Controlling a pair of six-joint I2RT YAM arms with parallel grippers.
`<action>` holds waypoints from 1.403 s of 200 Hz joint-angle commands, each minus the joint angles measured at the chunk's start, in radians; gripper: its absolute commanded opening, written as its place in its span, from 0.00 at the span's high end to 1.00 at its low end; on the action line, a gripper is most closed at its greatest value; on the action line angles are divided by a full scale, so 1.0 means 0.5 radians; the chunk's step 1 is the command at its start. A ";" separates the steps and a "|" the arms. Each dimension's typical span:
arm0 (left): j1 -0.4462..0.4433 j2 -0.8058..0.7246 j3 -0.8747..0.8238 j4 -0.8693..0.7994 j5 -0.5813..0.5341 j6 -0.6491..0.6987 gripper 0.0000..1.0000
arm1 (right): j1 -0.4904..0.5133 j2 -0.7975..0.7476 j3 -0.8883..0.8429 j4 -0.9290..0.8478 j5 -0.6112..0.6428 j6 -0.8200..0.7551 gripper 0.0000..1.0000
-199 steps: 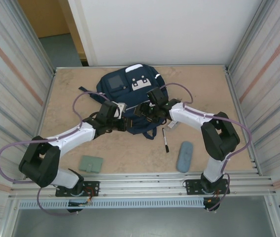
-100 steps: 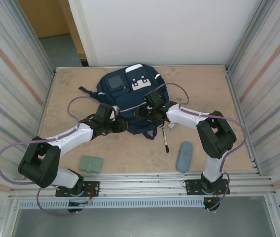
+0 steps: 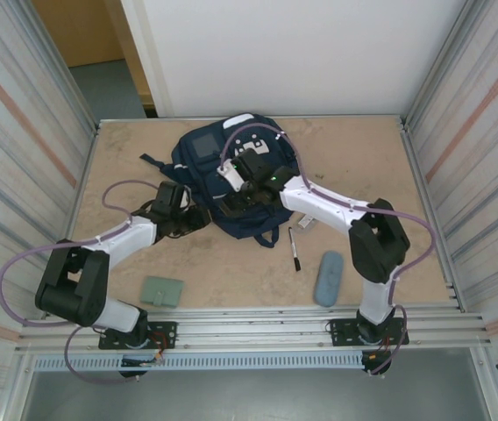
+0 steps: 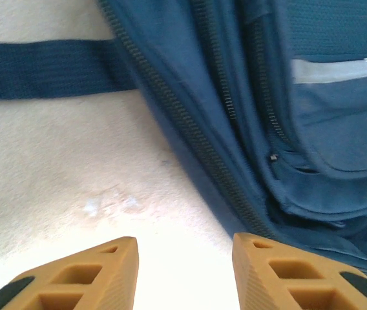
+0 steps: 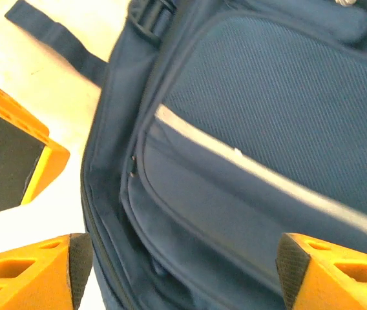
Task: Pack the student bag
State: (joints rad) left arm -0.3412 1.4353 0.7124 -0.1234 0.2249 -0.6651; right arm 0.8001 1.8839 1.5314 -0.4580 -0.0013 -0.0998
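- The student bag [image 3: 198, 167] lies flat on the bench [image 3: 363, 167], toward its far edge, with the front pockets up. That leaves its zips reachable from above.
- Your left tool [image 4: 183, 244] sits low, just beside the bag's edge on the left arm's side. Its fingers are spread with bare bench between them and they pinch nothing. It looks lined up to catch that edge or the zip line.
- Your right tool [image 5: 183, 252] hovers over the bag's front with its fingers spread wide, holding nothing. It is probably seeking a pull or flap to open.
- The bag is soft navy cloth that sags and folds, so expect it to shift when tugged.
- A coarse toothed zip [image 4: 170, 103] runs along the bag's side, and a fine mesh panel [image 5: 280, 90] sits above a thin pale stripe [image 5: 235, 158].
- A flat woven strap [image 4: 48, 68] trails from the bag onto the bench.
- Nearer to you than the bag lie a slim black pen [image 3: 294, 248], a rounded grey-blue pencil case [image 3: 327, 278] and a green square wallet [image 3: 162, 290]. All are unpacked, so by my judgement packing has hardly begun.
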 commanded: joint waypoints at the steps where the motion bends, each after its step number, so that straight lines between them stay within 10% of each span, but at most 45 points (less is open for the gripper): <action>1: 0.091 -0.124 -0.106 0.004 0.103 -0.124 0.58 | 0.060 0.157 0.134 -0.188 0.123 -0.340 0.24; 73: 0.159 -0.568 -0.238 -0.188 0.170 -0.140 0.55 | 0.033 0.422 0.152 -0.006 0.493 -0.564 0.28; 185: 0.068 -0.667 -0.189 -0.124 0.254 -0.039 0.52 | 0.010 0.159 -0.020 0.364 0.269 -0.636 1.00; 280: -0.069 -0.178 0.331 0.031 0.337 0.258 0.47 | -0.285 -0.184 0.004 0.514 -0.376 -0.129 1.00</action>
State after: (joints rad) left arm -0.3584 1.2758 0.7956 -0.1585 0.3519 -0.6147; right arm 0.6796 1.8496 1.5124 -0.2684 -0.0937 -0.2649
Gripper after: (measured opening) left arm 0.518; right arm 0.059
